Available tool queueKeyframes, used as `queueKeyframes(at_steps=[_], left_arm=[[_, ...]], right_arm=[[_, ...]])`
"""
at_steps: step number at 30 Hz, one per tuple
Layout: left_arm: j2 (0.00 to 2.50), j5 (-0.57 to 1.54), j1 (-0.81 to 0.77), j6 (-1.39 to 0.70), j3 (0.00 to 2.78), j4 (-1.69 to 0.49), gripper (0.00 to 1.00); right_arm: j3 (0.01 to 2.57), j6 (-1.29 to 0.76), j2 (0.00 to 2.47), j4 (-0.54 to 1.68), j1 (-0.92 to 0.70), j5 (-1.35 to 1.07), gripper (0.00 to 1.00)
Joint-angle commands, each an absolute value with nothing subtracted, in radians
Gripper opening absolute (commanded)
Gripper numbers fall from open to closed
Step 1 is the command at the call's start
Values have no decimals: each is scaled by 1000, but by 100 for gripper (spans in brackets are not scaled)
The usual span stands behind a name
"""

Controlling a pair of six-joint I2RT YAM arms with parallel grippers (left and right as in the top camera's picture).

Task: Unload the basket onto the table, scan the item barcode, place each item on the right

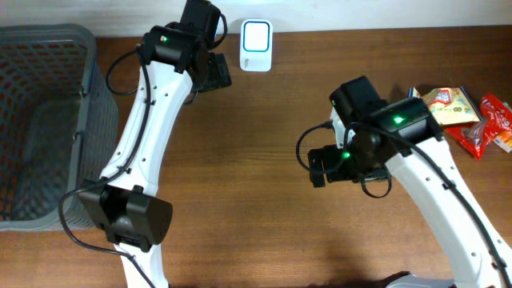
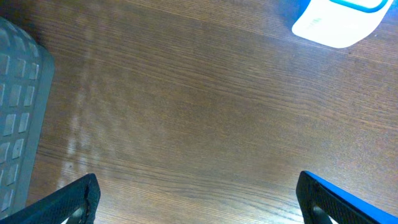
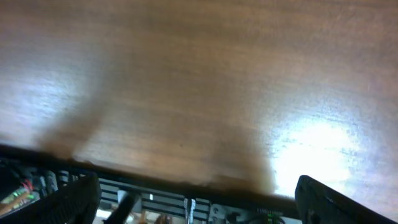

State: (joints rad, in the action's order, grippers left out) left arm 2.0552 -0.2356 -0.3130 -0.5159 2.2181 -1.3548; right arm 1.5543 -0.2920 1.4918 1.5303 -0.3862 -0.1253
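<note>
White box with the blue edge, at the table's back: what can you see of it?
The white box is a small rounded rectangle, seemingly plastic, a light blue band framing its bright white face. It stands upright on the brown wooden table near the far edge. Nothing seems to touch it; the open left pincer hovers beside it.

Glare whitens the table (image 3: 317, 146); right wrist view blurred.
</note>
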Motion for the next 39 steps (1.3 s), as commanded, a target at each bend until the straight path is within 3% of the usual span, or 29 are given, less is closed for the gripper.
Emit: queueKeyframes(at_steps=[1, 6, 16, 21, 27, 39], left_arm=[[2042, -232, -316, -510, 2226, -1356, 99], [2042, -232, -316, -510, 2226, -1356, 99], [2042, -232, -316, -510, 2226, -1356, 99], [2042, -232, -316, -510, 2226, -1356, 99], [2042, -232, -316, -510, 2226, -1356, 99], [2042, -232, -316, -510, 2226, -1356, 99]], right_arm=[[1547, -300, 1499, 1528, -392, -120, 99], [1547, -300, 1512, 1529, -392, -122, 99], [1500, -10, 1316, 1342, -392, -71, 99], [1068, 49, 964, 910, -381, -76, 99], [526, 48, 485, 535, -141, -237, 99], [130, 49, 103, 133, -114, -251, 99]])
